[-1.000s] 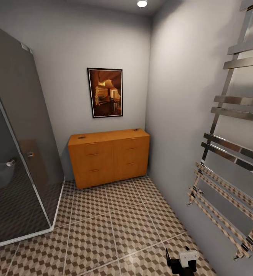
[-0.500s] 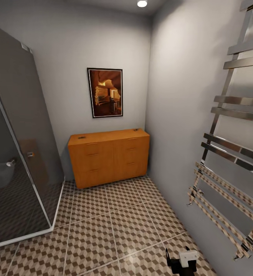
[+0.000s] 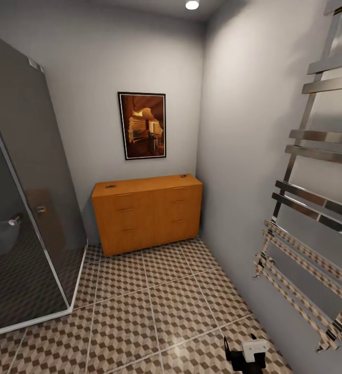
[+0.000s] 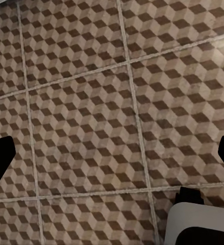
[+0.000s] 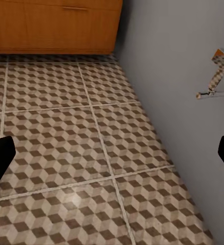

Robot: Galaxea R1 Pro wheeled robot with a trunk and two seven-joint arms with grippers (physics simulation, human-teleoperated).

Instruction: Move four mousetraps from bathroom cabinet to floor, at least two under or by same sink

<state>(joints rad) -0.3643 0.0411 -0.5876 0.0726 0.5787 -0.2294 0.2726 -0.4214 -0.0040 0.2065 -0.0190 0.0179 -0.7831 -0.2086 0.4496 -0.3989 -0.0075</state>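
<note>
The orange-brown cabinet (image 3: 147, 210) stands against the far wall, drawers shut; its lower front also shows in the right wrist view (image 5: 55, 25). Two tiny dark mousetraps lie on its flat top, one near the left end (image 3: 111, 186) and one near the right end (image 3: 183, 176). The cube-patterned bathroom floor (image 3: 155, 306) stretches from me to the cabinet. My right gripper (image 5: 112, 155) hangs open over the floor (image 5: 66, 148) near the right wall, far from the cabinet. My left gripper (image 4: 112, 158) is open above bare floor tiles (image 4: 91, 102). The bathroom sink is out of view.
A glass shower enclosure (image 3: 25, 208) fills the left side. A chrome towel radiator (image 3: 316, 218) sticks out from the right wall. A framed picture (image 3: 142, 125) hangs above the cabinet. My right arm's end (image 3: 246, 354) shows at the bottom. A white-grey robot part (image 4: 198, 224) sits below the left gripper.
</note>
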